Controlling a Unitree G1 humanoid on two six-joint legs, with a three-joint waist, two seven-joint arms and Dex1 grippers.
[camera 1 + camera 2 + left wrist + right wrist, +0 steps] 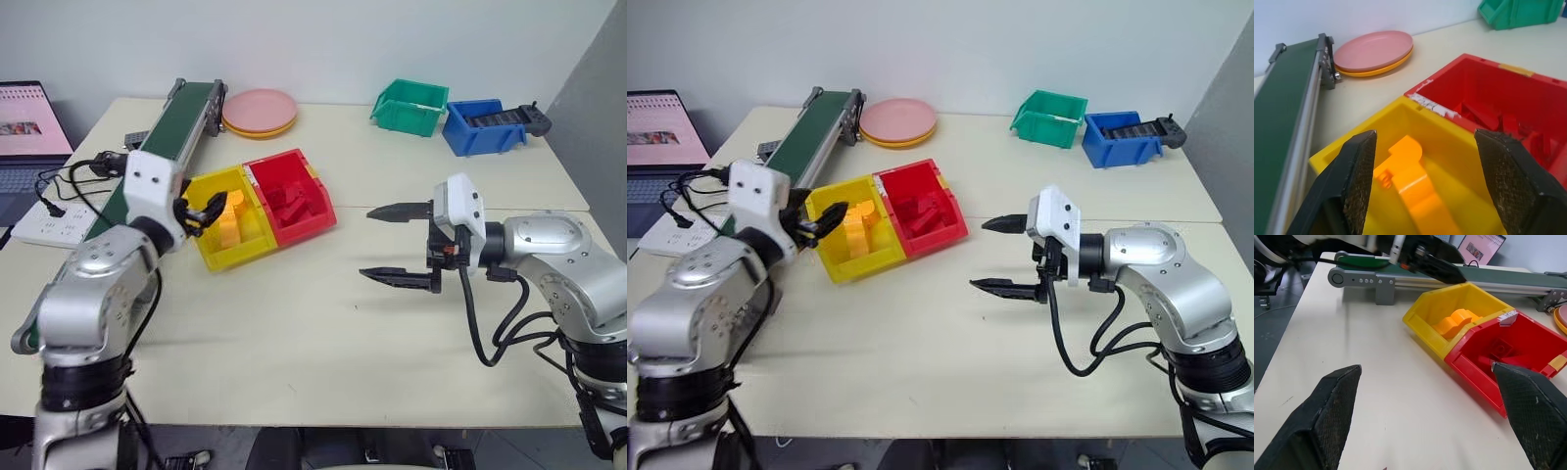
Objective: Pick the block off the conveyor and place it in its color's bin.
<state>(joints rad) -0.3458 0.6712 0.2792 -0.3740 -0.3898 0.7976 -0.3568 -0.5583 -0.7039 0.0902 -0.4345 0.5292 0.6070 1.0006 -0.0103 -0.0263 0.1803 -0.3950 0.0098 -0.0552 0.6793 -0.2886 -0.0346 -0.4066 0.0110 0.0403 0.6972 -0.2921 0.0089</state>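
Two bins sat side by side near the middle of the table, the yellow bin (257, 249) touching the red bin (315, 221) along one wall. The orange-yellow block (231, 217) lay inside the yellow bin, free of any grip, on its floor. Just over the bin's near-left rim hovered the left gripper (203, 212), its two black fingers standing apart with nothing between them; in the left wrist view the block showed in the gap beyond those fingers (1359, 183). The conveyor (181, 117) ran along the left side of the table, its green belt bare where I could see it, right beside the yellow bin. Red blocks (294, 201) filled part of the red bin. Off to the right, well away from both bins, the right gripper (400, 245) hung over bare tabletop, pointing left, fingers spread wide and empty.
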